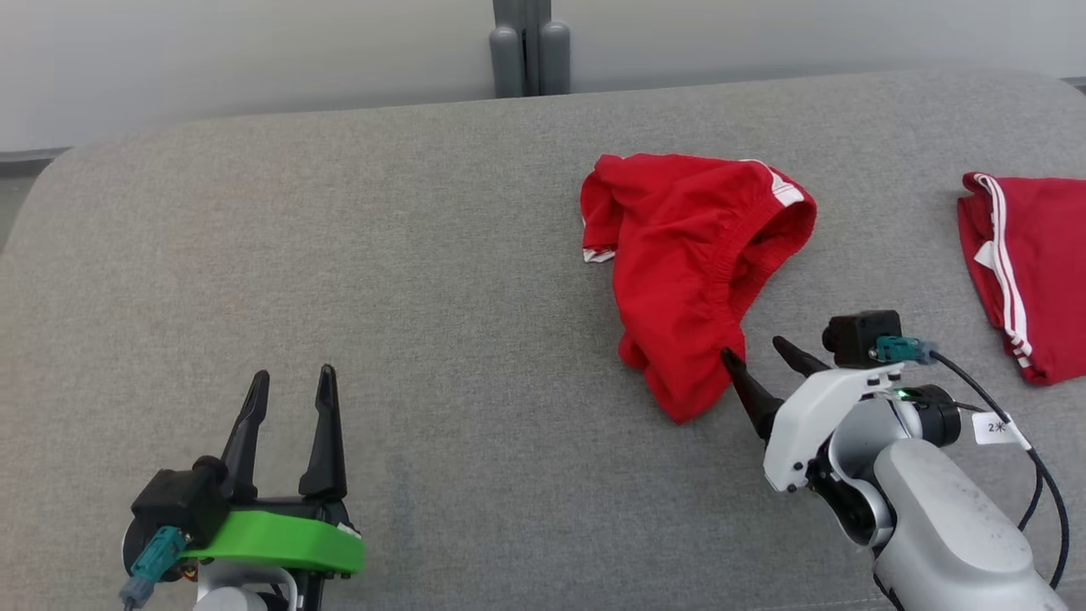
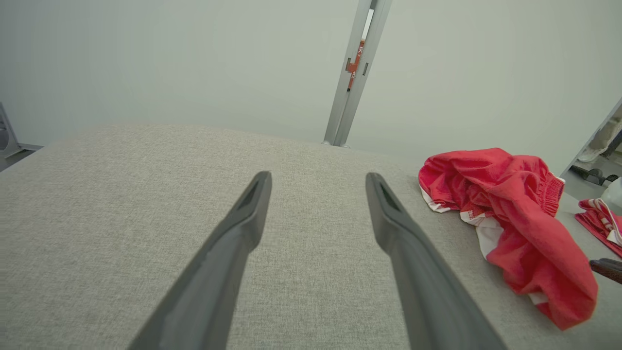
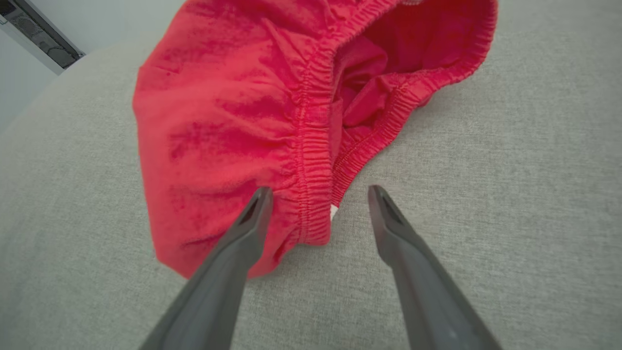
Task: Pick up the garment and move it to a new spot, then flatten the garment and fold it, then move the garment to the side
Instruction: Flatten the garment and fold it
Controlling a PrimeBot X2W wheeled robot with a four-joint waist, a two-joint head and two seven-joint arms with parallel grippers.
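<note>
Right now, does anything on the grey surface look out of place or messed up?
The red shorts lie crumpled in a heap, not flat, with the waistband gaping toward the open right gripper. A second red garment lies to their right, cut off by the frame. Nothing looks torn or spilled.

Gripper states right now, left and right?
Left gripper: open, holding nothing.
Right gripper: open, nothing gripped, jaws at the near end of the red garment.

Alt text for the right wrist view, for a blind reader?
The right gripper, open, points at the near end of crumpled red shorts on a grey upholstered surface. Their elastic waistband end sits between the fingertips; nothing is gripped.
</note>
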